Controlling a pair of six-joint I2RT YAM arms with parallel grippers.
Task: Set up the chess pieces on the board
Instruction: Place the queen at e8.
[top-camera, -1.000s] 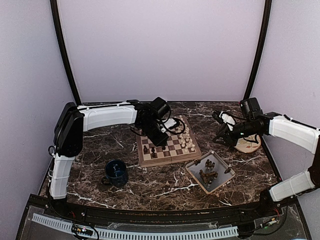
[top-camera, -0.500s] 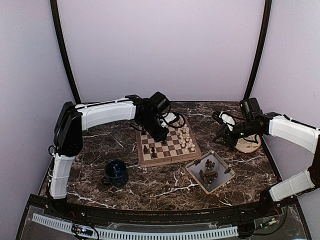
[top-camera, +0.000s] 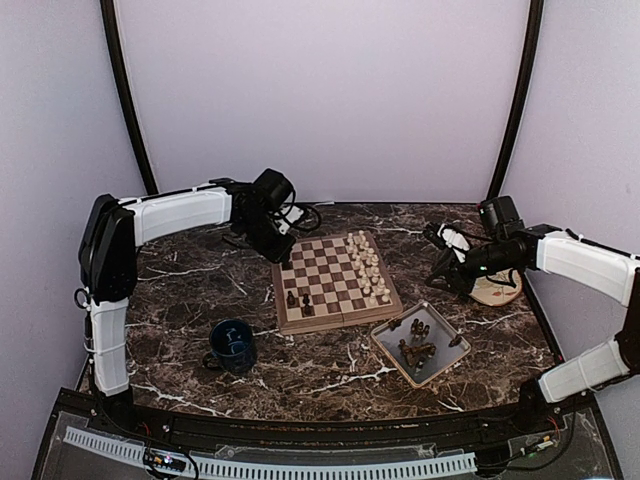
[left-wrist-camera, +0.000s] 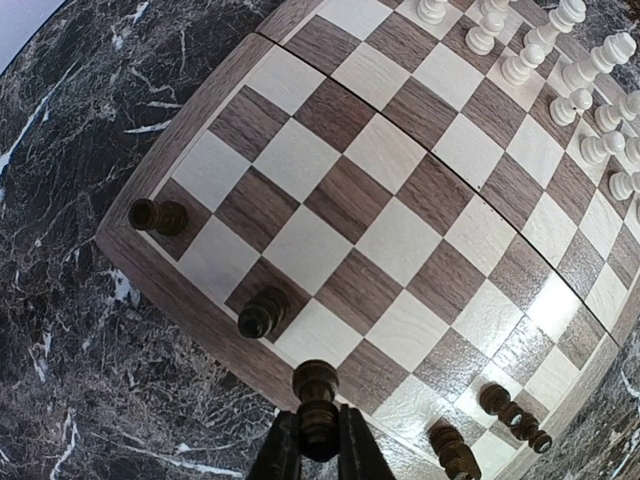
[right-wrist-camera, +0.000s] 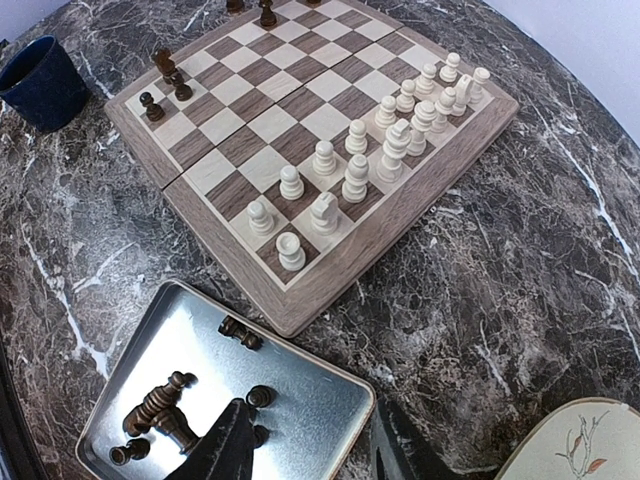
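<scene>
Left gripper clamped on dark piece, over board border, bottom centre of wrist view. Right gripper part open, empty, above tray of spare dark pieces.

Robot lab test booth, shown by: plain lilac walls closed in on 3 sides, black poles at corners, left arm & right arm mounted on marble-look table, cable strip fitted along near edge.
</scene>
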